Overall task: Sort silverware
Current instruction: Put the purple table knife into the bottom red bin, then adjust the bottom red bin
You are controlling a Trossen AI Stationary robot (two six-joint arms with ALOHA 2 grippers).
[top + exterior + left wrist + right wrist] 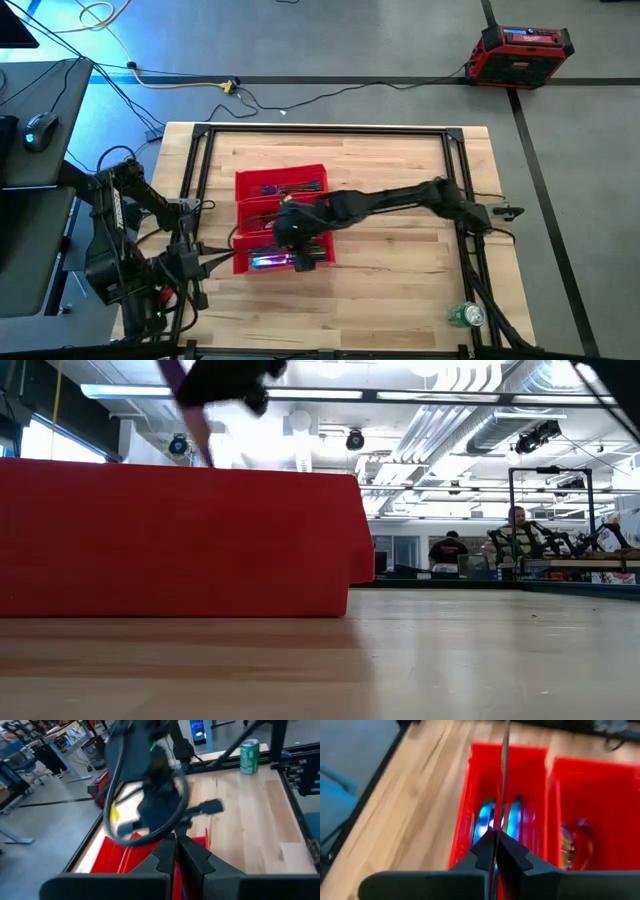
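Sorting looks nearly finished: every visible piece but one already lies in the red tray [283, 172] at frame centre. Right gripper [496, 851] pinches one thin utensil [505, 780] above it; left gripper [176, 854] waits clenched, empty.

Wooden table [400, 290] — black frame [330, 130] along its edges. On it: red tray [262, 184] left of centre, green can [465, 316] — near right corner.

Right arm is reaching in from the bench's right edge toward its middle, right gripper [496, 851] pointing down, fingers pinched together. Left arm is waiting folded at the left edge, left gripper [175, 855] closed.
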